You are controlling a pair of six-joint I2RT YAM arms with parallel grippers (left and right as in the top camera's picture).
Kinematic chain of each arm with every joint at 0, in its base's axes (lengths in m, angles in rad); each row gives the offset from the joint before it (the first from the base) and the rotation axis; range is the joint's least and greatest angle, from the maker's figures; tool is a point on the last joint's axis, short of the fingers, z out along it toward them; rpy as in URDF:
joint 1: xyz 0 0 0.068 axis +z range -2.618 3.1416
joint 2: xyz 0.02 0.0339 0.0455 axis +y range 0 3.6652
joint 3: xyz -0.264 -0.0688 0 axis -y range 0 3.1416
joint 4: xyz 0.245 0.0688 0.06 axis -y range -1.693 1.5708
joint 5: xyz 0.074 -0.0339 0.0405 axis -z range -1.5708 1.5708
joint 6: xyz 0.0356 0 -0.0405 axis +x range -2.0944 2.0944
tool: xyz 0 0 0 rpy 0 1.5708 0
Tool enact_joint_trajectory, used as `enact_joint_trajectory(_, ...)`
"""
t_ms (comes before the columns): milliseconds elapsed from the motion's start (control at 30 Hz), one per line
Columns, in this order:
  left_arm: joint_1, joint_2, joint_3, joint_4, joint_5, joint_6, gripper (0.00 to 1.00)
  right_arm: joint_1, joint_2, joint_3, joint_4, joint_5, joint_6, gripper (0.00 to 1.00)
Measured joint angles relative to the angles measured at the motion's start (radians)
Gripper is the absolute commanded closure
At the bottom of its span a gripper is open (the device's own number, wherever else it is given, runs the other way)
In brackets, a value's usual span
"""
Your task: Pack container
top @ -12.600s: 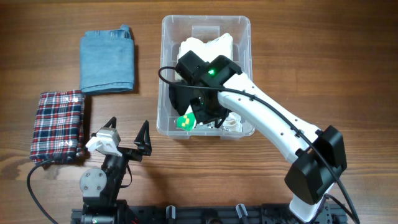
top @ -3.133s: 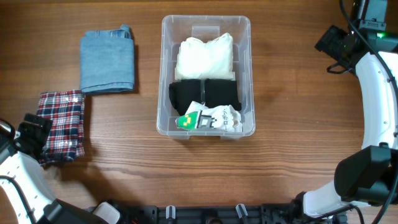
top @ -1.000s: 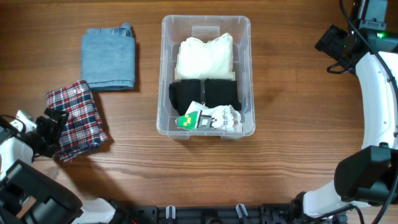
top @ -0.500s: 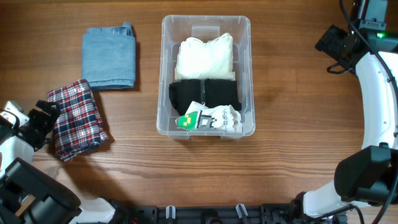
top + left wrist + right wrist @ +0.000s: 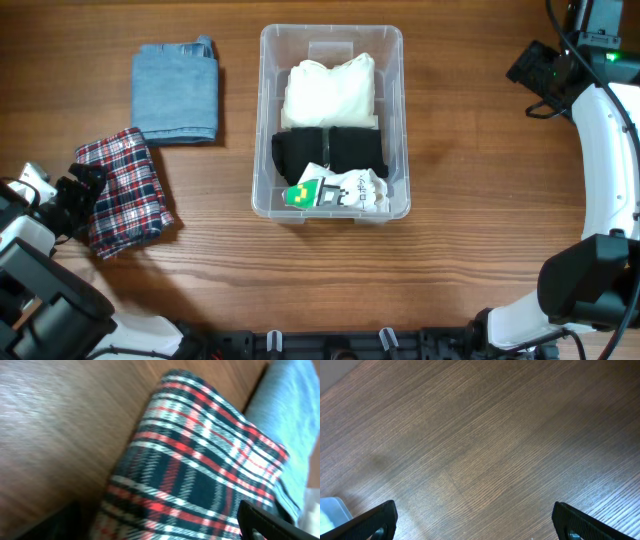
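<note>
Container (image 5: 263, 110) sits mid-desk, holding folded white garment (image 5: 330, 90) and black garment (image 5: 330, 152). Left end effector (image 5: 82, 198): jaws wide apart at plaid cloth (image 5: 125, 190) edge, well left of container. Right end effector (image 5: 527, 78): jaws apart above desk (image 5: 470, 200), well right of it.

- Place: a robotics lab workbench.
- Evidence: two white-and-black robot arms, left arm (image 5: 35, 290) and right arm (image 5: 605, 170), stand at a black rail (image 5: 330, 345) along the edge of a wood-grain table (image 5: 480, 250).
</note>
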Motion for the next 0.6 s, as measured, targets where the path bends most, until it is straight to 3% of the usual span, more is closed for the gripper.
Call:
enact_joint_trajectory(333, 0.003, 0.011, 0.000, -0.040, 0.055, 0.054, 0.05, 0.000, 0.000, 0.000, 0.000, 0.000, 0.000, 0.00)
enact_joint_trajectory(600, 0.004, 0.032, 0.011, -0.119, 0.084, 0.070, 0.04, 0.000, 0.000, 0.000, 0.000, 0.000, 0.000, 0.00)
